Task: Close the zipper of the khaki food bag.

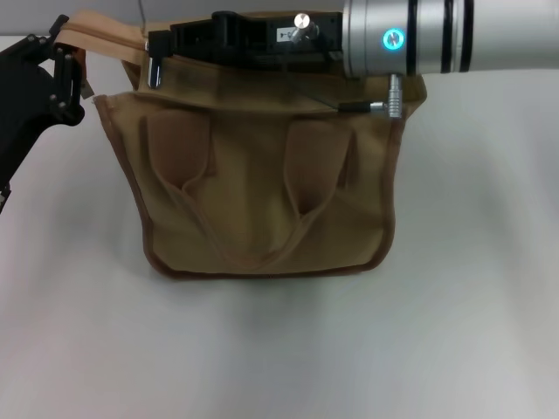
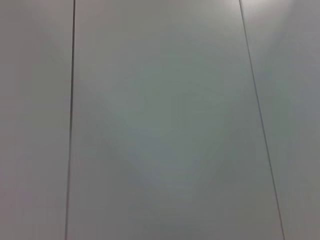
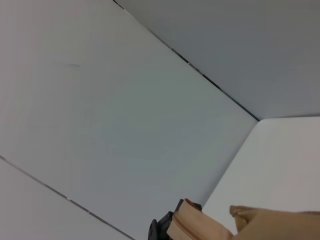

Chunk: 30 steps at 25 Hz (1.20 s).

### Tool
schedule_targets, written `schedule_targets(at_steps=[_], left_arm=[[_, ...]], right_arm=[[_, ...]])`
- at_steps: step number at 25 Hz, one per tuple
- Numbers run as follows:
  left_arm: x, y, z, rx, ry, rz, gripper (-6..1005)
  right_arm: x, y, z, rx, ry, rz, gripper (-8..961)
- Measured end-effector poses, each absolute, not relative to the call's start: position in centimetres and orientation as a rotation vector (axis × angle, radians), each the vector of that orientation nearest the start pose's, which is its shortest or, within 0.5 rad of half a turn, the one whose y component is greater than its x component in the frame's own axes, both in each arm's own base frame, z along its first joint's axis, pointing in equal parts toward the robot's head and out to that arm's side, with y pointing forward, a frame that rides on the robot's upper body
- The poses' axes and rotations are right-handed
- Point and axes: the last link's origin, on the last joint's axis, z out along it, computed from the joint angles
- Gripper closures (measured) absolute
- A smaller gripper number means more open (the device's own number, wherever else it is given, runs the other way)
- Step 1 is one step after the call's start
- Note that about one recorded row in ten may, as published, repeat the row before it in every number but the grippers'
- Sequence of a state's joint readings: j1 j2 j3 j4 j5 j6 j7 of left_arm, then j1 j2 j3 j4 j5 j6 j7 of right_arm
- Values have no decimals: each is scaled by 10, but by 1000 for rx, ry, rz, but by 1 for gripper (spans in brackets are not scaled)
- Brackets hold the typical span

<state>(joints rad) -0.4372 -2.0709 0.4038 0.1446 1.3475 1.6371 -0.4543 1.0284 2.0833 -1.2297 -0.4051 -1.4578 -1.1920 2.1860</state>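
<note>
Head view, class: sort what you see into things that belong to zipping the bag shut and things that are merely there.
Belonging to the job:
- khaki food bag
- zipper strip at the bag's top left end
- left gripper, at that end
- right gripper, over the bag's top edge

Merely there:
- white table
- pale wall panels

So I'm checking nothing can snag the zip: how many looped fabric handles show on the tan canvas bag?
1. It lies flopped down the front of the boxy tan canvas bag: one end toward the robot's left, the other toward its right. The right arm covers the bag's top.
</note>
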Motion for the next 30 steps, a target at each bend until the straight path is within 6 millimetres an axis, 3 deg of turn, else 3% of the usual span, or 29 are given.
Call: schedule_targets(at_steps=[16, 29, 30], left_arm=[[-290, 305, 23, -1821, -197, -1087, 981], [-292, 305, 25, -1809, -202, -1078, 980], [-292, 305, 25, -1809, -202, -1077, 980]], right_arm=[[42, 415, -80, -2771, 1456, 907, 563], [48, 415, -78, -2755, 1461, 927, 633], [49, 415, -78, -2762, 1443, 926, 683]])
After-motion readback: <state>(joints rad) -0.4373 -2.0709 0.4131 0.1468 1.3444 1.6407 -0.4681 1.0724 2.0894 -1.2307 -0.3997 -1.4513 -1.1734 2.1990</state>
